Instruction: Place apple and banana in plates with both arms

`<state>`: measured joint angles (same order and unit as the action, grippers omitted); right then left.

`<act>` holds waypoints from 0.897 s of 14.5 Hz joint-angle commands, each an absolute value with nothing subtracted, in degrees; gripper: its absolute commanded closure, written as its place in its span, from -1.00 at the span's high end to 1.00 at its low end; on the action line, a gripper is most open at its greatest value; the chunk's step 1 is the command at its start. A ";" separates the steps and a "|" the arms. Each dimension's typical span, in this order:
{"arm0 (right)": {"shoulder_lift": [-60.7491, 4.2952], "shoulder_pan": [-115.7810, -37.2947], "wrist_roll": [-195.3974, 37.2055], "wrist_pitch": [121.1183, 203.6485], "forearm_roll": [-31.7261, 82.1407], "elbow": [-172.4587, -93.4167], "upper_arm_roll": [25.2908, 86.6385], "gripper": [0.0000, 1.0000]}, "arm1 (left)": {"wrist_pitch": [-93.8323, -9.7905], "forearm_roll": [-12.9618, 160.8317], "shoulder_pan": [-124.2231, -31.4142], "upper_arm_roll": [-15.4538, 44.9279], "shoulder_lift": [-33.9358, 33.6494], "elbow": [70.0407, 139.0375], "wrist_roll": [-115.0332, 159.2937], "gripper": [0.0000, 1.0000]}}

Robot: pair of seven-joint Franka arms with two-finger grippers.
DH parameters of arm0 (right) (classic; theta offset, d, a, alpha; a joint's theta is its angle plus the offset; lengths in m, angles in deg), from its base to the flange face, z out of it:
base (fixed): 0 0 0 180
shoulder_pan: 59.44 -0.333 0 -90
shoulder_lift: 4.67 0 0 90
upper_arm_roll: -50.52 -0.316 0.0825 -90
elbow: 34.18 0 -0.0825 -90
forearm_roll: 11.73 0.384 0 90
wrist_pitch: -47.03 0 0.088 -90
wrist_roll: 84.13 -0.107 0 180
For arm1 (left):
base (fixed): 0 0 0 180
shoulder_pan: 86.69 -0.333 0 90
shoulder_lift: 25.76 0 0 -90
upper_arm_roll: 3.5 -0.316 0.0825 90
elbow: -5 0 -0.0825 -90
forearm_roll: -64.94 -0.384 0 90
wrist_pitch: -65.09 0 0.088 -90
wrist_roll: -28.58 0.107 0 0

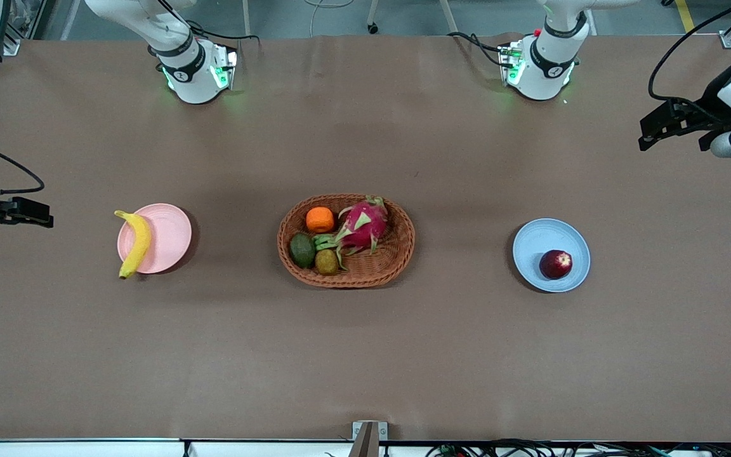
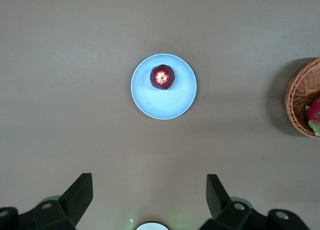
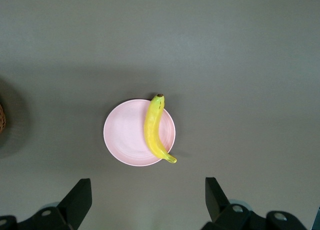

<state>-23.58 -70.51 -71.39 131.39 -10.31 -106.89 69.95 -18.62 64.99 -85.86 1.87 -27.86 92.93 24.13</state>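
Note:
The yellow banana (image 1: 135,244) lies across the pale pink plate (image 1: 165,238) along its rim, with both tips past the edge; the right wrist view shows the banana (image 3: 154,127) and the plate (image 3: 127,135) too. The dark red apple (image 1: 556,264) sits on the light blue plate (image 1: 540,244), near its middle; the left wrist view shows the apple (image 2: 162,77) and the plate (image 2: 165,100) too. My left gripper (image 1: 651,133) (image 2: 150,182) is open and empty, raised over the left arm's end of the table. My right gripper (image 1: 39,214) (image 3: 148,187) is open and empty, raised over the right arm's end.
An oval brown wicker basket (image 1: 348,282) stands at the table's middle between the plates, holding an orange (image 1: 320,219), a pink dragon fruit (image 1: 362,225) and two green-brown fruits. Its edge shows in the left wrist view (image 2: 300,100). The arm bases stand along the table's back edge.

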 commanded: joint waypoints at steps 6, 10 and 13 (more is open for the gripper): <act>-22.61 -68.84 -79.88 130.61 -8.30 -106.60 69.59 1.00 | -18.94 64.86 -85.90 2.91 -29.54 94.99 23.75 1.00; -21.55 -68.67 -87.12 131.05 -8.12 -106.60 69.15 1.00 | -19.02 64.33 -85.99 3.18 -30.77 96.58 24.71 1.00; -19.19 -68.23 -86.94 132.54 -7.68 -107.30 68.98 1.00 | -19.63 62.83 -85.99 3.88 -33.14 98.94 25.33 1.00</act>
